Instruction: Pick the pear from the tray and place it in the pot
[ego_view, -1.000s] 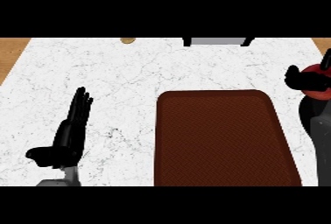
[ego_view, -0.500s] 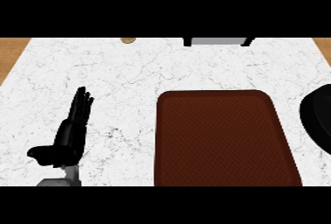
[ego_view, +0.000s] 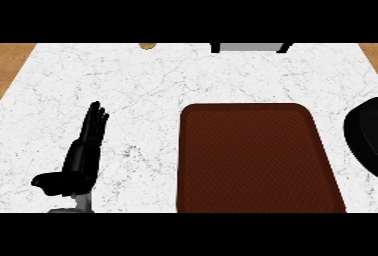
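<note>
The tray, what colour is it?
Dark reddish brown with a fine woven pattern, tray, head view.

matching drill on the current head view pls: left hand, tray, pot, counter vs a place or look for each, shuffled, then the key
Column 1:
1. left hand
2. tray
3. pot
4. counter

Column 2:
A. white marbled surface under everything
B. black, cut off by the right edge
C. open, fingers straight, at lower left
D. dark red-brown rectangle, right of centre, nothing on it

Pairs: 1-C, 2-D, 3-B, 4-A
</note>
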